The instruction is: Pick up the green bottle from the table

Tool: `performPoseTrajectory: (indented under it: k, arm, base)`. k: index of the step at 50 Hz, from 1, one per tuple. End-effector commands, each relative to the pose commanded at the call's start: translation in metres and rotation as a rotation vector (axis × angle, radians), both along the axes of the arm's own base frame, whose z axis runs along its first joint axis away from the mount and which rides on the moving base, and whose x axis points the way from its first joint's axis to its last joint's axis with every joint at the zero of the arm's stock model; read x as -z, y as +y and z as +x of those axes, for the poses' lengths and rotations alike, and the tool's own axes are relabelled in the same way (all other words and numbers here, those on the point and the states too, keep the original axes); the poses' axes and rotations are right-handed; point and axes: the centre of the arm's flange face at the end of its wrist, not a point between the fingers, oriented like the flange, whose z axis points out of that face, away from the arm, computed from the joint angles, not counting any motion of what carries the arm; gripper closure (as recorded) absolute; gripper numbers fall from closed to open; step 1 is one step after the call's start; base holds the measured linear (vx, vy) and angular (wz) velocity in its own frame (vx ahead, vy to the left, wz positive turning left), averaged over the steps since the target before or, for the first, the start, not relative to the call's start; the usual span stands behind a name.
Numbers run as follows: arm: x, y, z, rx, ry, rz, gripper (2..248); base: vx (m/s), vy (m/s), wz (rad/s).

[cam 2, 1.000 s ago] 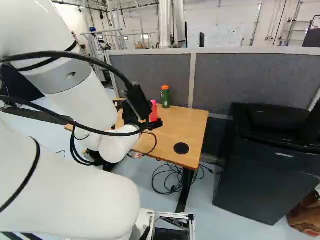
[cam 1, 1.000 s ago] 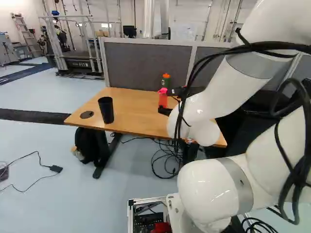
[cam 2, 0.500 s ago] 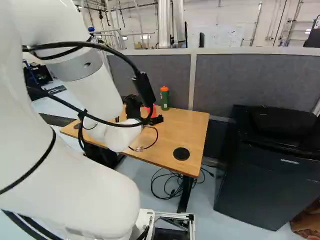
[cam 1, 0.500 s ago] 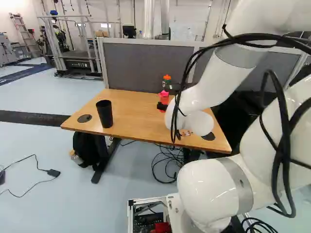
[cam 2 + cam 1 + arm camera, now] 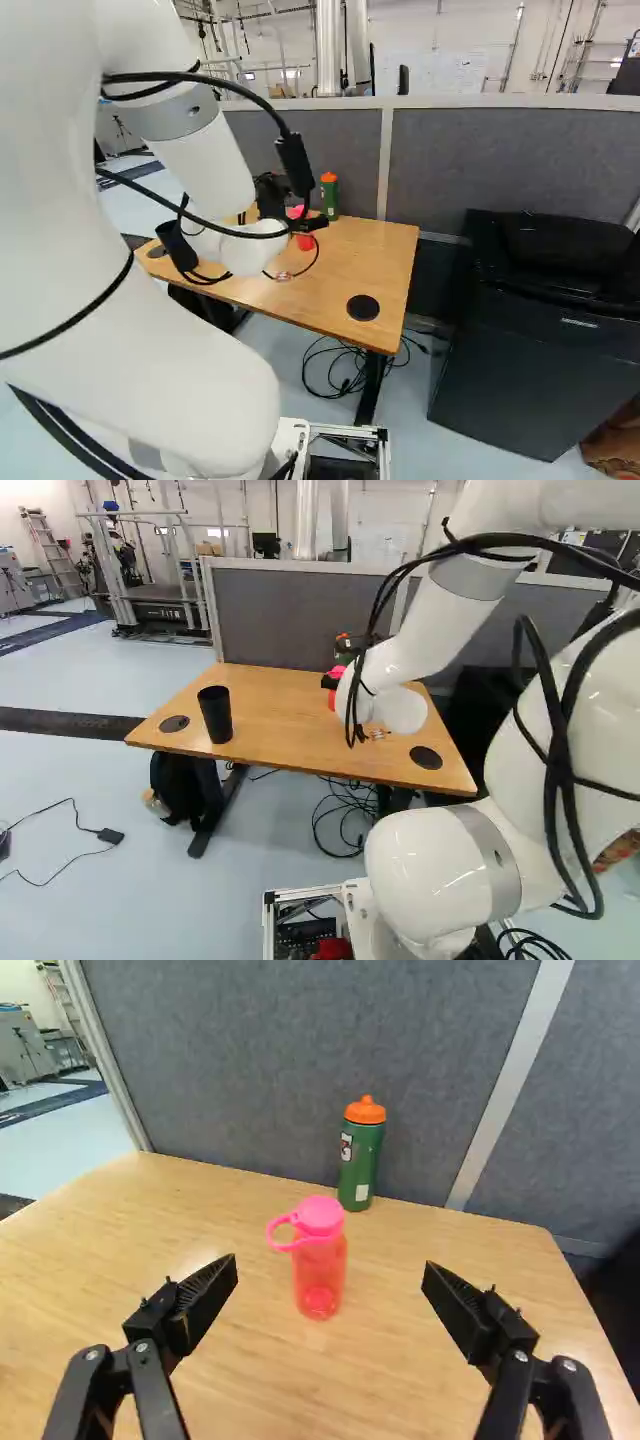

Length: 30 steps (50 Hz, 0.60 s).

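Item one: a black gripper [image 5: 313, 223], open, its two fingers spread well apart above the far part of the table, at the end of a white arm [image 5: 425, 630] with black cables looped along it.

Item two, the one wanted: a translucent pink bottle [image 5: 320, 1270], upright on the table, pink cap with carrying loop. It stood ahead of the gripper, in line with the gap, apart from both fingers.

Item three: a green bottle [image 5: 361, 1165], orange cap, pale marks on its side. I found it upright at the table's far edge, beyond the pink bottle and a little to its right, just beside the partition and apart from the gripper.

Item four: a wooden table [image 5: 285, 705], dark legs. On it, a black cup [image 5: 216, 714] by the near edge at the left; a round black disc [image 5: 174, 723] to the cup's left; a second disc [image 5: 426, 758] toward the right end.

Item five: a grey partition [image 5: 300, 615], pale frame, running behind the table.

Item six, beneath the table: a black bag [image 5: 180, 785] at the left and tangled cables [image 5: 343, 815] toward the right.

Item seven: a black cabinet [image 5: 535, 370], on the floor right of the table, a dark object [image 5: 560, 243] lying on top.
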Motion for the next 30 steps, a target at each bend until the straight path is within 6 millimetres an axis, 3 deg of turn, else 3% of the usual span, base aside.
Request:
performPoseTrajectory:
  k: [30]
  arm:
    - [-0.032,0.0,0.059,0.0,-0.074,0.0,3]
  base:
    - [0.0,0.0,0.0]
